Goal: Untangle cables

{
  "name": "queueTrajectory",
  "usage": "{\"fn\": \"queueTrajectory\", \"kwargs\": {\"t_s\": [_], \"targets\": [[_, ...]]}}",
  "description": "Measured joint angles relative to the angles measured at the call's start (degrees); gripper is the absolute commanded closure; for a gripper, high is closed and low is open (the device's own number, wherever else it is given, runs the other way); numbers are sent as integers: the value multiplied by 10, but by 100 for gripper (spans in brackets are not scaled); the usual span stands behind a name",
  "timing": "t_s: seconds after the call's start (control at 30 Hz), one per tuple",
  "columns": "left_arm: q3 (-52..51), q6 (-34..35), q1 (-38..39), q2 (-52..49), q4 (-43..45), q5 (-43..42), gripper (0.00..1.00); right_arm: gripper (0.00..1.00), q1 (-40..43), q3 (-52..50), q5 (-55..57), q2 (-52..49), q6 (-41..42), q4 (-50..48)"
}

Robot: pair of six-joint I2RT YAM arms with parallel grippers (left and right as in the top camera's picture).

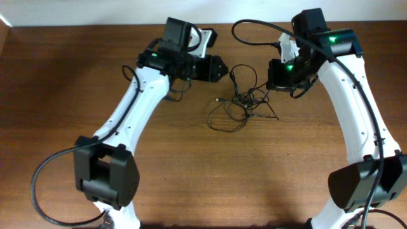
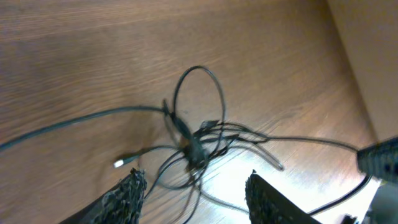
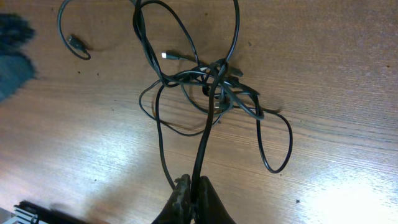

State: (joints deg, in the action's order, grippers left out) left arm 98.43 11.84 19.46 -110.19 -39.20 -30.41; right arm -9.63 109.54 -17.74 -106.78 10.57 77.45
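The cables point(image 1: 240, 103) lie in a loose knot on the bench point(image 1: 76, 76), a little toward 12 o'clock from its middle in the overhead view. The left hand point(image 1: 219, 69) is at about 10 o'clock of the knot and the right hand point(image 1: 272, 86) at about 2 o'clock.

In its own wrist view the left hand point(image 2: 196, 198) is released. Its fingers point(image 2: 127, 194) are half open, and the knot point(image 2: 196, 148) sits at 12 o'clock of the gap, with loose cords running down between them. A silvery plug point(image 2: 119, 163) lies at 9 o'clock of the knot.

The right hand point(image 3: 194, 200) is clenched on one cord point(image 3: 205, 140), which runs up toward 12 o'clock into the knot point(image 3: 217, 78). A slack loop point(image 3: 277, 146) hangs out at 4 o'clock of the knot. A silver-tipped plug point(image 3: 165, 56) lies at 10 o'clock, and a dark plug point(image 3: 76, 42) lies well apart at 9 o'clock.
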Motion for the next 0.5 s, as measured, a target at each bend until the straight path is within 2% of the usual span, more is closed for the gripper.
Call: {"fn": "queueTrajectory", "kwargs": {"t_s": [0.13, 0.17, 0.2, 0.23, 0.27, 0.3, 0.4, 0.5], "targets": [[-1, 52, 38, -55, 64, 6, 43, 96, 0, 0, 0, 0, 1, 0], [-1, 67, 52, -77, 74, 9, 44, 96, 0, 0, 0, 0, 2, 0], [-3, 83, 64, -98, 76, 17, 48, 96, 0, 0, 0, 0, 2, 0], [-5, 97, 72, -113, 80, 25, 61, 96, 0, 0, 2, 0, 2, 0], [-6, 106, 76, -124, 90, 31, 84, 96, 0, 0, 2, 0, 2, 0], [-6, 118, 81, -136, 104, 37, 100, 96, 0, 0, 2, 0, 2, 0], [-6, 127, 82, -149, 122, 44, 100, 96, 0, 0, 4, 0, 2, 0], [-6, 129, 52, -147, 112, 43, 100, 96, 10, 0, 32, 0, 12, 10]]}}
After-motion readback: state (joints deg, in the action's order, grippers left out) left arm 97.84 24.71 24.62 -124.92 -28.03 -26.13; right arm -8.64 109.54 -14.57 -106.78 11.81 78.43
